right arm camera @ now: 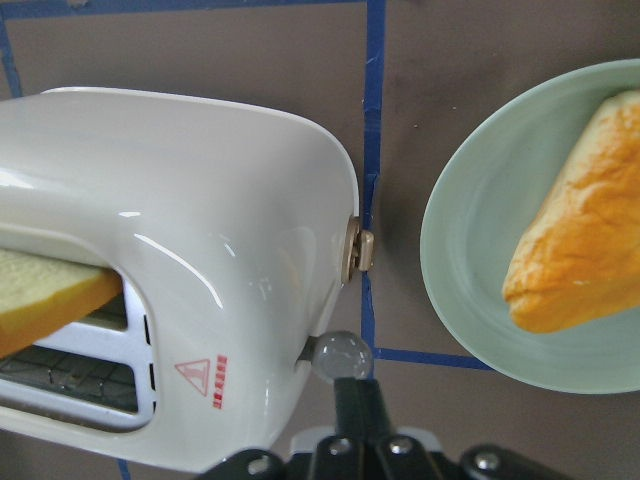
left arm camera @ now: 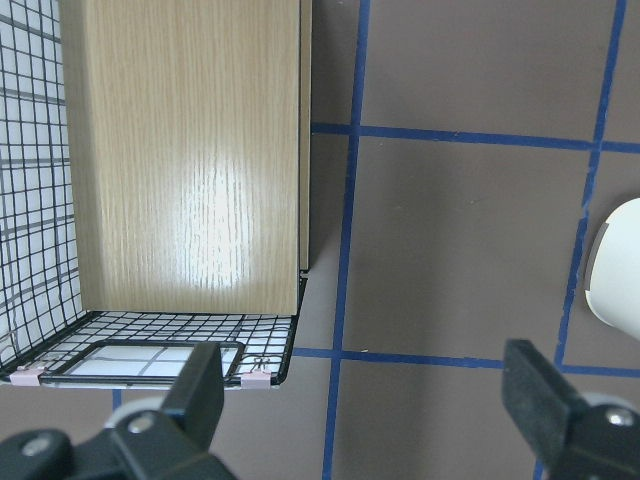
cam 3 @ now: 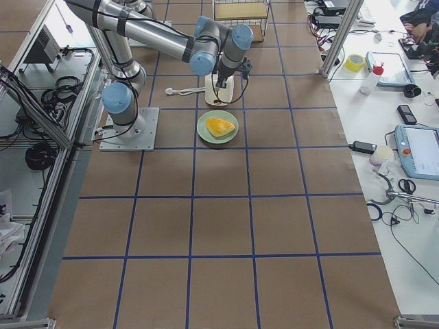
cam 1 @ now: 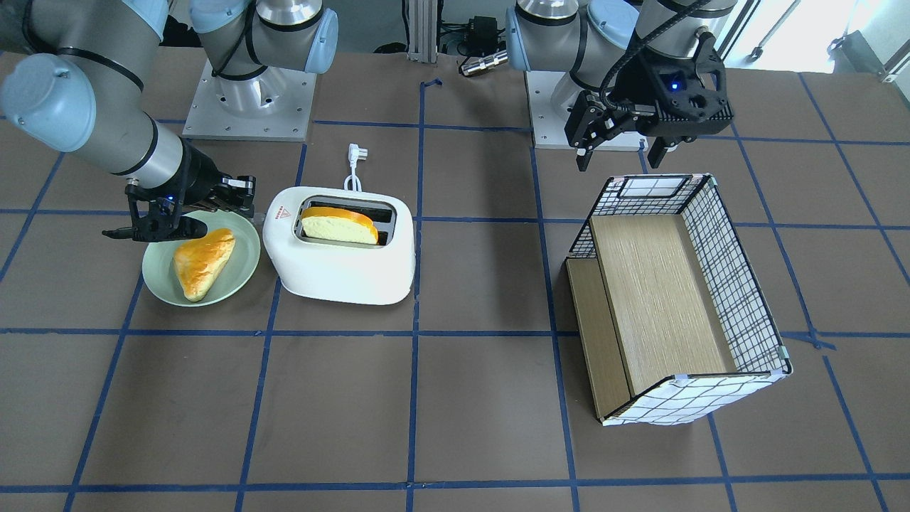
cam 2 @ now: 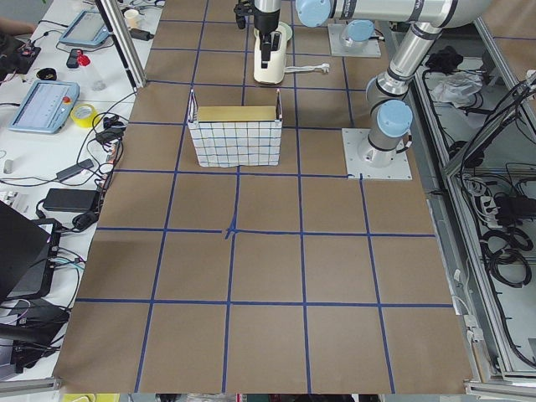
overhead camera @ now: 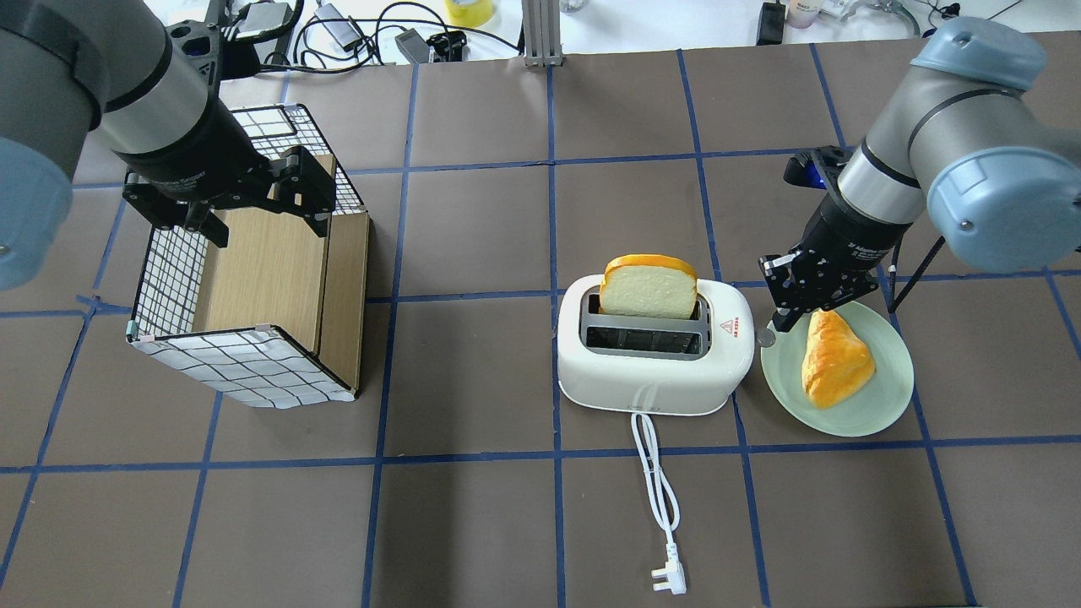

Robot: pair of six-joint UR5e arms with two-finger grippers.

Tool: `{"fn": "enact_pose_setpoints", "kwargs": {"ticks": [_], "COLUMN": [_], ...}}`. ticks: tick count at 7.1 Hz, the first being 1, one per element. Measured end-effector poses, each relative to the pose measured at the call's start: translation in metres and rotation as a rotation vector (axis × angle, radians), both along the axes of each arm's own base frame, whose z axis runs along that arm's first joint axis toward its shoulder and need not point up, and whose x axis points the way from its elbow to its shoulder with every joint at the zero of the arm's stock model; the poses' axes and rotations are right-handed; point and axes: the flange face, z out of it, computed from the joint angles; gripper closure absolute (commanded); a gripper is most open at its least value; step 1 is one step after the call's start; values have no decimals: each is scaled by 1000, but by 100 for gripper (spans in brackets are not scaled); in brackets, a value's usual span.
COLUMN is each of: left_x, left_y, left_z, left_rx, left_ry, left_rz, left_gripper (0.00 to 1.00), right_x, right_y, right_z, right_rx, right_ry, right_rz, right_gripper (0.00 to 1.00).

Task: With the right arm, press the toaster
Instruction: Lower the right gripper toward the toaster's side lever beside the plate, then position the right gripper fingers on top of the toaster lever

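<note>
One white toaster point(overhead camera: 654, 371) near mid-table, slightly toward the right edge. Two slots, one bread slice point(overhead camera: 649, 287) in the far one, lower half hidden. One green plate point(overhead camera: 878, 405) just beside, bearing one bread wedge point(overhead camera: 834, 359). One grid box point(overhead camera: 245, 371) toward the left edge. Right gripper point(overhead camera: 777, 323) closed, empty, at the toaster's grey lever knob point(right arm camera: 340, 355); contact unclear. Left gripper point(left arm camera: 365, 375) wide open, empty, above the box.

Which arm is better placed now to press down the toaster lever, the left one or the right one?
The right. The right claw, shut, hangs just at the lever knob on the toaster's end. The left claw is open above the grid-patterned box, well away from the toaster.
</note>
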Motion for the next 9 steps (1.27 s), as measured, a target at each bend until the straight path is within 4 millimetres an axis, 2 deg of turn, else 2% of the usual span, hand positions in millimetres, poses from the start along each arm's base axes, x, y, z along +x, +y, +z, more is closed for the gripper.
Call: {"fn": "enact_pose_setpoints", "kwargs": {"ticks": [4, 6, 9], "left_x": [0, 0, 0], "left_y": [0, 0, 0], "left_z": [0, 0, 0], "left_rx": [0, 0, 0], "left_ry": [0, 0, 0], "left_rz": [0, 0, 0], "left_gripper": [0, 0, 0], "right_x": [-1, 0, -1], "right_y": [3, 8, 9], "right_z": [-6, -15, -19], "right_rx": [31, 46, 45], "right_ry": [-21, -21, -20], "right_rz": [-98, -106, -109], "right_gripper": [100, 100, 100]}}
